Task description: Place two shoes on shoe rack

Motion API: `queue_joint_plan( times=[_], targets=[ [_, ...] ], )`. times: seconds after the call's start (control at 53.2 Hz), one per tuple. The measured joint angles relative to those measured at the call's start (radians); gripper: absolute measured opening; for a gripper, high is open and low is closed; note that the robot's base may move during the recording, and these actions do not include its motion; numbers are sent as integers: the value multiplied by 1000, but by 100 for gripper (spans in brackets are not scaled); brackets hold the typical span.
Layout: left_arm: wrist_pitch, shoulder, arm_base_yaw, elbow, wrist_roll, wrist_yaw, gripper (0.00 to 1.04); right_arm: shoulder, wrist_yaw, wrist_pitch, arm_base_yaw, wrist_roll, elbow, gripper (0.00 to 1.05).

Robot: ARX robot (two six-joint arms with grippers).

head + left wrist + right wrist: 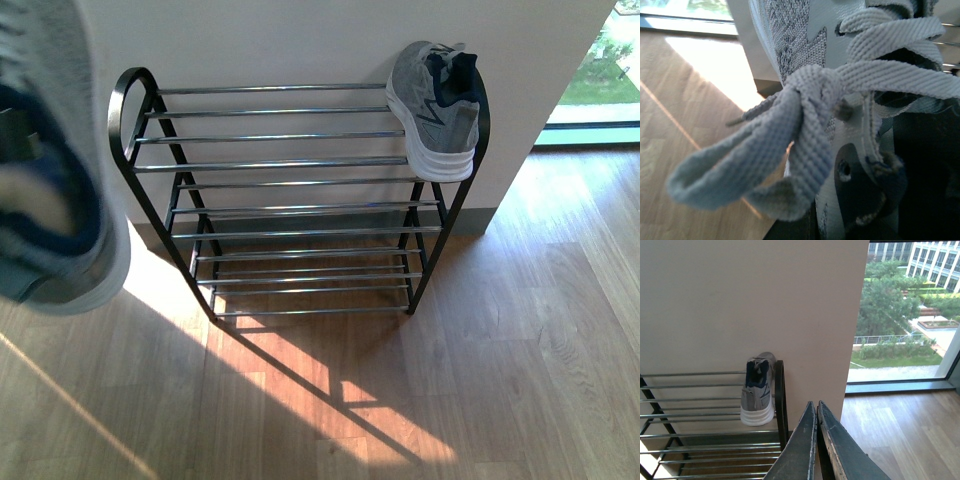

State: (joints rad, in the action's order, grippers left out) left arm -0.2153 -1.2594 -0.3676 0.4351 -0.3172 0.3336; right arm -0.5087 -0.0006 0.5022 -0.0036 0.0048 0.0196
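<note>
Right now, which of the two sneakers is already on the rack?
The sneaker lying on the rack, at the right end of its top tier. The other sneaker is in the air at far left, close to the front camera.

first shoe (pixel 435 110): grey knit, white sole, navy lining, on top tier, right end | second shoe (pixel 50 170): blurred, aloft left of rack, laces tied | shoe rack (pixel 290 160): black uprights, chrome rods
</note>
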Motion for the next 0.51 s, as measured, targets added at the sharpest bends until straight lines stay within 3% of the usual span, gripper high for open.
queue_joint_plan(
  times=[0.207, 0.507],
  targets=[
    [-42, -379, 2, 279, 30, -206, 2, 111, 0, -105, 0, 0, 0, 1],
    [103, -851, -39, 795, -125, -356, 2, 233, 1, -225, 0, 0, 0, 1]
  ],
)
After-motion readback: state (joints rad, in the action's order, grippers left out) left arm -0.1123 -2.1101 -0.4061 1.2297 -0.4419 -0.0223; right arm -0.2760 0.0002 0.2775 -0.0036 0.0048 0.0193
